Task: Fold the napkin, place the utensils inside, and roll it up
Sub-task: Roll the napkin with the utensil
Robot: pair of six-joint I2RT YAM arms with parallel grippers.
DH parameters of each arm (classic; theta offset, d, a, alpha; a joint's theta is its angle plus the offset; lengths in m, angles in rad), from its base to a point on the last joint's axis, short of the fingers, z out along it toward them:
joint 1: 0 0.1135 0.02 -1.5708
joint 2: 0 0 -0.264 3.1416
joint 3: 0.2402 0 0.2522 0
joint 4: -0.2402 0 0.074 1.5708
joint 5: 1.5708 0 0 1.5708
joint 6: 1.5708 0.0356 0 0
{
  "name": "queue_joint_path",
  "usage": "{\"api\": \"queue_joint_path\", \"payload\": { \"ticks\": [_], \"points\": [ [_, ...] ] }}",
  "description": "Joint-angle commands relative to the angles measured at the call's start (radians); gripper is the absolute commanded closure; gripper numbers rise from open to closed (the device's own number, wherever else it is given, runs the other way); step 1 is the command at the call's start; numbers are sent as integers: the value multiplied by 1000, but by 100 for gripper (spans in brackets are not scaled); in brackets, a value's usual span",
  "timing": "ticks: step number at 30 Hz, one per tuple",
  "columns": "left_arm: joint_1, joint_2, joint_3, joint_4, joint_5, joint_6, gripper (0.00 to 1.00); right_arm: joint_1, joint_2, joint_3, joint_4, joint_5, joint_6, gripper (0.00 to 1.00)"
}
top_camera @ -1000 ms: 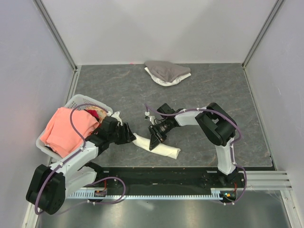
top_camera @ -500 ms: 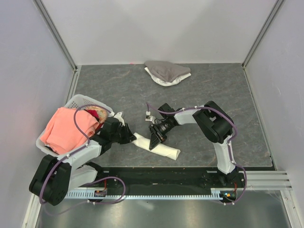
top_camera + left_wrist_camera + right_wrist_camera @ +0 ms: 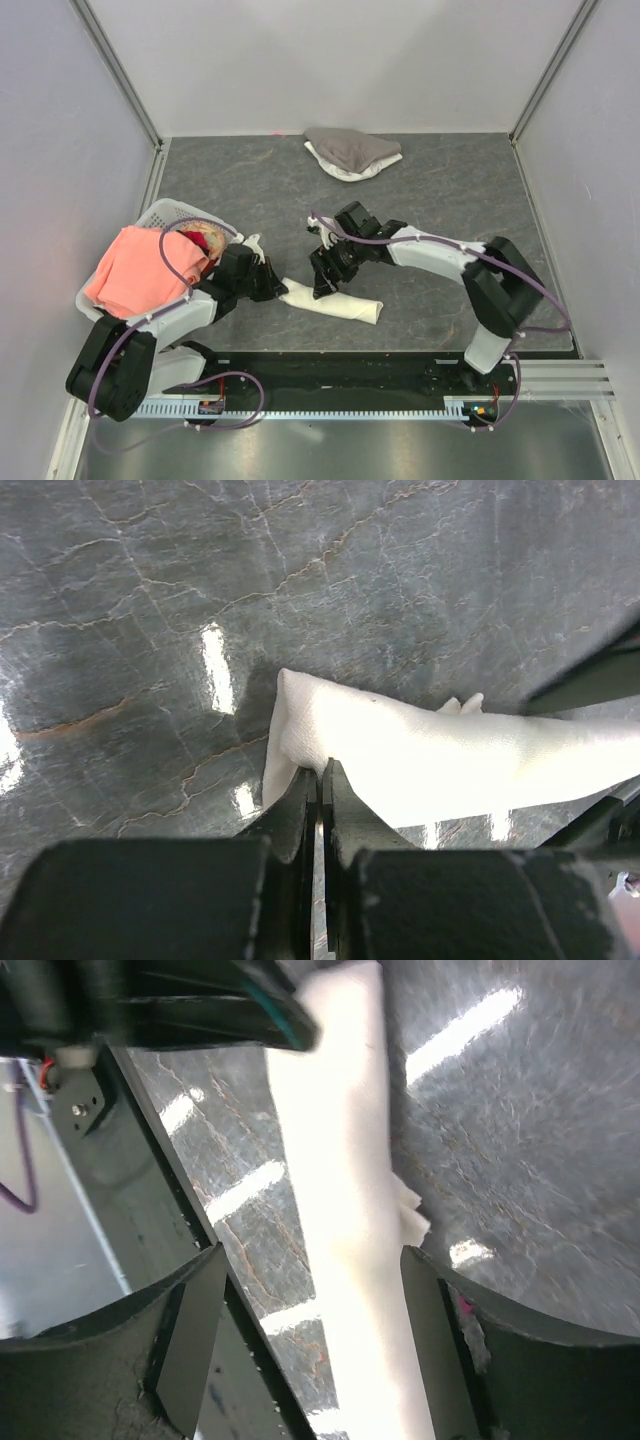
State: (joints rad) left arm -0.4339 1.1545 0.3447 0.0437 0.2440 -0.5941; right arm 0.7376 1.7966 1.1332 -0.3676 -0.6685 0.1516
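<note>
Looks like the last step, the rolling, close to done. Finds the napkin (image 3: 332, 301) already wound into a long, slim tube on the table (image 3: 450, 200), close to the near edge, slanting from left and slightly farther to right and nearer. Sees no utensils anywhere; judges them wrapped inside, but cannot confirm.

Finds the left gripper (image 3: 321, 770) shut tight, fingertips pressed together right at the edge of the tube's left end; cannot tell whether pinching a fold of cloth or merely touching it. Finds the right gripper (image 3: 310, 1260) spread wide, straddling the tube a little right of that end, not clamped on the cloth. Notes a small loose corner (image 3: 462, 702) poking out along one side of the tube.

Leaves aside the basket (image 3: 160, 210) with the salmon-pink cloth (image 3: 135, 270) at left and the grey-and-white cloth heap (image 3: 350, 152) at the far side, both well apart from the work.

Calls next for checking the roll: tucking in that loose corner, or pressing and turning the tube once more with both grippers, without shaking the contents out of an open end.
</note>
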Motion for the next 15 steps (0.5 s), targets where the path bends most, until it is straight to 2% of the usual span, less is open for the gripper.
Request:
{"api": "queue_joint_path", "payload": {
  "ticks": [1, 6, 11, 15],
  "points": [
    [0, 39, 56, -103, -34, 2, 98, 135, -189, -59, 38, 360, -132, 20],
    [1, 76, 115, -186, -18, -13, 98, 291, -263, -144, 119, 680, -219, 19],
    [1, 93, 157, -231, 0, 5, 98, 373, -237, -188, 185, 790, -265, 19],
    [1, 90, 163, -242, 9, 10, 98, 402, -184, -184, 197, 805, -282, 20]
  ]
}}
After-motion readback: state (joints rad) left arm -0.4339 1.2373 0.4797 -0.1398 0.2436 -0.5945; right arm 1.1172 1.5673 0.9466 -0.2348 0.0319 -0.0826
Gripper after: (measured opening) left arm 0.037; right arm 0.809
